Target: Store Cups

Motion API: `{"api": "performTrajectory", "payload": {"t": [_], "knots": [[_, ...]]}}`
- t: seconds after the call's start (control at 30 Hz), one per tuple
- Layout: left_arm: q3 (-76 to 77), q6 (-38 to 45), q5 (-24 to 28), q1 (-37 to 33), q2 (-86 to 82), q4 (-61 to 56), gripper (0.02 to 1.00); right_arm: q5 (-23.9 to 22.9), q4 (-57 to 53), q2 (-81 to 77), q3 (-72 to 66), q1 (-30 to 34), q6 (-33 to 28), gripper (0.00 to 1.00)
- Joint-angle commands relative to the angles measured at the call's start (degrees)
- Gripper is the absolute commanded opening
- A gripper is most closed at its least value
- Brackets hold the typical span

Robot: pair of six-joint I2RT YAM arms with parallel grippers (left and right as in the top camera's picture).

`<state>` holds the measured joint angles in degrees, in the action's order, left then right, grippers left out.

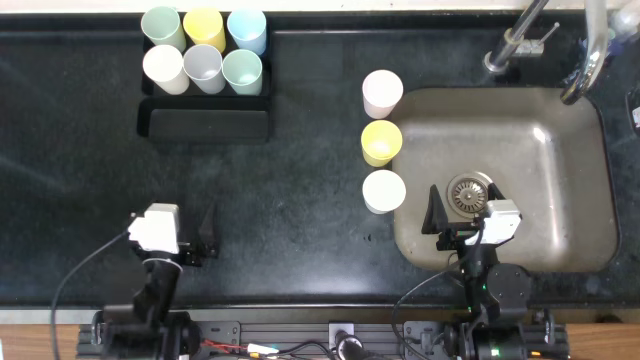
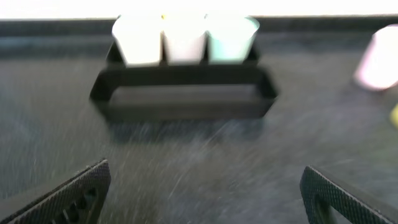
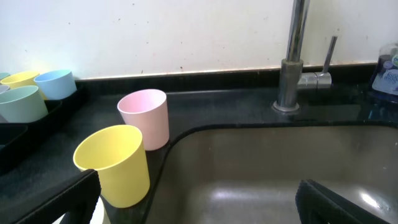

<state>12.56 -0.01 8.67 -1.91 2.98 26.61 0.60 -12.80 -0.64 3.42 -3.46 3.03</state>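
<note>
Three loose cups stand in a line on the dark counter along the sink's left rim: a pink cup (image 1: 382,92) (image 3: 145,117), a yellow cup (image 1: 381,142) (image 3: 115,163) and a white cup (image 1: 384,191). A black tray (image 1: 205,125) (image 2: 186,102) at the back left holds several cups in its two far rows; its near row is bare. My left gripper (image 1: 172,215) (image 2: 205,193) is open over the counter, in front of the tray. My right gripper (image 1: 465,200) (image 3: 205,202) is open over the sink's near left part, beside the loose cups.
The steel sink (image 1: 540,130) fills the right side, with its drain (image 1: 468,193) near my right gripper. A faucet (image 1: 520,40) (image 3: 292,62) stands behind it and a soap bottle (image 3: 385,71) at the far right. Bare counter (image 1: 300,220) lies between tray and sink.
</note>
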Motion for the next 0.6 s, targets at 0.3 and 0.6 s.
{"api": "performTrajectory", "payload": {"t": [0.3,0.6], "knots": [[53.7,-14.4,26.8,0.5,54.2,6.7,1.0,-0.2,0.3,0.4,0.3,-0.1,0.0,0.998],[107.1,-10.0,4.2,20.2,95.3,39.4,1.0,-0.2,0.3,0.4,0.3,-0.1,0.0,0.998]]}}
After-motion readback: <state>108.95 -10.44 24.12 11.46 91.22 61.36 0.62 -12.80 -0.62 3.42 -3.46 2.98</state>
